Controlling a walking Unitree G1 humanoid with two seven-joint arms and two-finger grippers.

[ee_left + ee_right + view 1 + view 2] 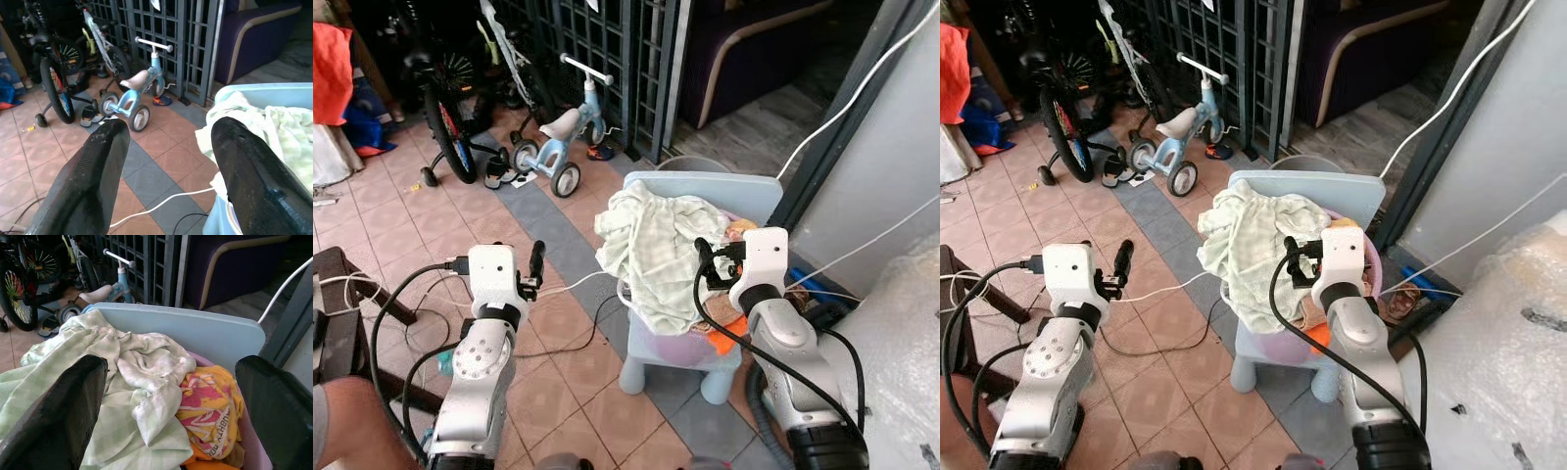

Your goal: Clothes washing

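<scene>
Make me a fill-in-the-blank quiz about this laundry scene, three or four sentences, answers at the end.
1. The pile of clothes sits in a basin on a small light blue ____.
2. The big cloth draped on top of the pile is pale ____.
3. The right end effector hovers over the clothes with its fingers ____.
4. The small blue tricycle stands in front of a dark metal ____.

Missing words: chair; green; open; gate

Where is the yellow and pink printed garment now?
The yellow and pink printed garment lies in the pink basin, right of the pale green cloth, before the right gripper.
</scene>
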